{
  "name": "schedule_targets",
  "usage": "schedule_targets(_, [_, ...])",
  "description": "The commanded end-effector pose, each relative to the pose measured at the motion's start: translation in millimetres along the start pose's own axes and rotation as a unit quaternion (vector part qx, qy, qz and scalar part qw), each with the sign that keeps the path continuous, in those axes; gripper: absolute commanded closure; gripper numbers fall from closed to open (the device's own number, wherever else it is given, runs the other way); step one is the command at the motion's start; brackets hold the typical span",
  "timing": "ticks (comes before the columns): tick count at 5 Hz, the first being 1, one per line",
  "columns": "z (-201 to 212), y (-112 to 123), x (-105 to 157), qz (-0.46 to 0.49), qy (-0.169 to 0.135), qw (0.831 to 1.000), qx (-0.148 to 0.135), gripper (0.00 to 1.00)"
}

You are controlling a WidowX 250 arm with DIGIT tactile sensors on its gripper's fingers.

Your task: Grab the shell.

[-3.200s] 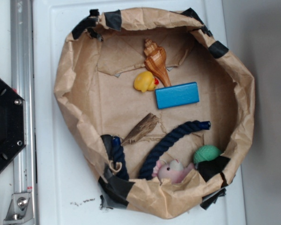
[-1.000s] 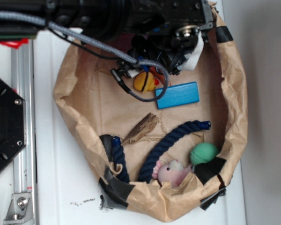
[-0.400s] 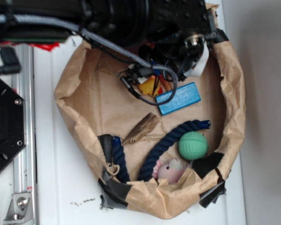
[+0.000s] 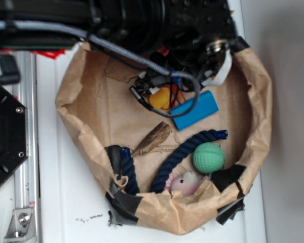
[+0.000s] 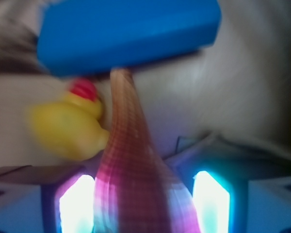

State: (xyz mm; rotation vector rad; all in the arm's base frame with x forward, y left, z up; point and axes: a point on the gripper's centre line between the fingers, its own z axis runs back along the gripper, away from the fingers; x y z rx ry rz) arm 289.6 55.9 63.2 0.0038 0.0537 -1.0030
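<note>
The black robot arm (image 4: 142, 23) reached over the far rim of the crumpled brown-paper basin (image 4: 71, 126), hiding most of the far floor in the exterior view. The wrist view showed the gripper (image 5: 144, 194) straddling the glossy orange-tan spiral shell (image 5: 131, 160): the shell's body filled the gap between the two glowing finger pads (image 5: 211, 199), its tapering tail pointing away to touch the blue rectangular block (image 5: 128, 34). Whether the pads pressed the shell could not be told. The straddling pose suited a grasp across the shell's widest part. Fine cross-ribbing marked its surface. The yellow rubber duck (image 5: 70, 128) lay just beside the shell's tail.
</note>
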Motion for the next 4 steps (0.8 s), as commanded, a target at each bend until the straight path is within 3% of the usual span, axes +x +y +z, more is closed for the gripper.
schedule_targets(1, [116.8,-20.6,25.1,0.093,-0.052,0.991,0.082,1.00])
schedule_targets(2, [115.4,-37.7,33.4,0.205,-0.056,0.976,0.042,1.00])
schedule_targets(3, [110.7,-51.2,42.0,0.275,-0.066,0.959,0.024,1.00])
schedule_targets(4, [106.2,-53.7,46.6,0.287,-0.060,0.956,0.023,1.00])
